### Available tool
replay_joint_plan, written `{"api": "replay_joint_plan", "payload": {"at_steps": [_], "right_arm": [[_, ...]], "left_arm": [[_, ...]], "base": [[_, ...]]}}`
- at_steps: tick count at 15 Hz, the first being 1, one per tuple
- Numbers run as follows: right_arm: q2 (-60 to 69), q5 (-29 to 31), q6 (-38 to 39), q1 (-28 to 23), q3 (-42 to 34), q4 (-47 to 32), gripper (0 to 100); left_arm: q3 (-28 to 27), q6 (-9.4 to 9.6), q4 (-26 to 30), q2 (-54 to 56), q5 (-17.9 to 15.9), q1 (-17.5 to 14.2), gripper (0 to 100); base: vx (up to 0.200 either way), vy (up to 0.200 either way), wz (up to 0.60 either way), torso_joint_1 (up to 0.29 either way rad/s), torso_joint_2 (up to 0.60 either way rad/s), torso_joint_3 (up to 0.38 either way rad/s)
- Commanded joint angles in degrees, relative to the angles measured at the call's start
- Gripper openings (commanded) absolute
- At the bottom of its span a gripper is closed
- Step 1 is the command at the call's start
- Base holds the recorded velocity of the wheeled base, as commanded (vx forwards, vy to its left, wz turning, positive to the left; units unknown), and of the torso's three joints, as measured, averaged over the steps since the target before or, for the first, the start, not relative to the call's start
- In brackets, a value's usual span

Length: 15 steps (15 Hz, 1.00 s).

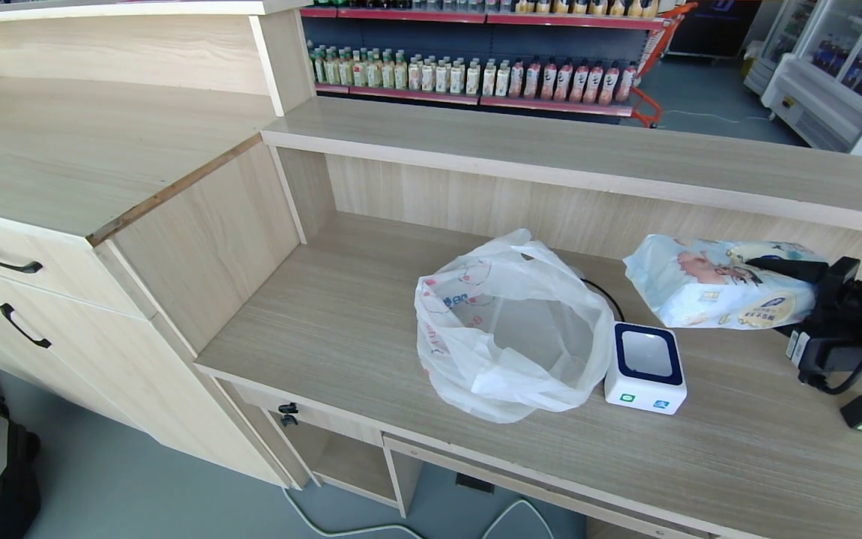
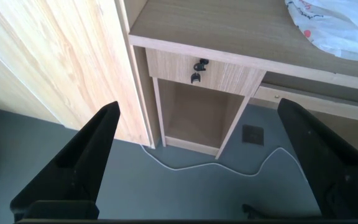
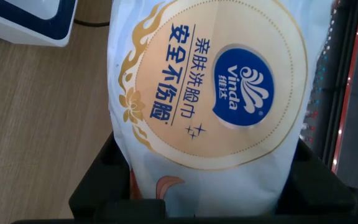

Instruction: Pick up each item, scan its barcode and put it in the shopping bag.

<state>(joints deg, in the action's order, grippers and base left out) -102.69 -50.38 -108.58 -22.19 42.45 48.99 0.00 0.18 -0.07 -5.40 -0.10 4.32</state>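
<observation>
Your right gripper [image 1: 779,299] is clamped tight on the pack of tissues [image 1: 700,288], at the right edge of the head view. One black finger lies across the top of the pack. The pack is soft, puffy plastic. It is pale blue and white, with a round patch ringed in gold. You cannot tell if it touches the counter [image 1: 341,314], which is flat, pale wood with fine lines.

The shopping bag [image 1: 509,329] sits in the middle of the head view. It is thin, crinkly, see-through plastic, and its mouth gapes upward.

The scanner [image 1: 646,367] stands right up against the bag, to its right. It is a small white box with round corners and a shiny grey window framed in dark blue.

Your left gripper [image 2: 197,168] is held high above the smooth grey floor [image 2: 185,193], its two flat black fingers spread wide and let go.
</observation>
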Motion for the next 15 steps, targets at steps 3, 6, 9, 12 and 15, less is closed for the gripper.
{"api": "replay_joint_plan", "payload": {"at_steps": [3,6,9,12,15], "right_arm": [[-0.6,-0.9,-1.6,0.0,0.2,0.1,0],[-1.2,-3.8,-4.4,-0.1,-0.1,0.0,0],[-2.0,-4.5,-5.9,0.0,-0.7,-0.2,0],[-3.1,-4.5,-5.8,0.0,-0.3,0.0,0],[-4.2,-4.5,-5.9,0.0,0.4,0.3,0]], "left_arm": [[0.0,-0.01,0.0,0.0,0.0,0.0,100],[0.0,-0.01,0.0,0.0,0.0,0.0,100],[0.0,-0.01,0.0,0.0,0.0,0.0,100],[0.0,-0.01,0.0,0.0,0.0,0.0,100],[0.0,-0.01,0.0,0.0,0.0,0.0,100]], "base": [[0.0,0.0,0.0,0.0,0.0,0.0],[0.0,0.0,0.0,0.0,0.0,0.0],[0.0,0.0,0.0,0.0,0.0,0.0],[0.0,0.0,0.0,0.0,0.0,0.0],[0.0,0.0,0.0,0.0,0.0,0.0]]}}
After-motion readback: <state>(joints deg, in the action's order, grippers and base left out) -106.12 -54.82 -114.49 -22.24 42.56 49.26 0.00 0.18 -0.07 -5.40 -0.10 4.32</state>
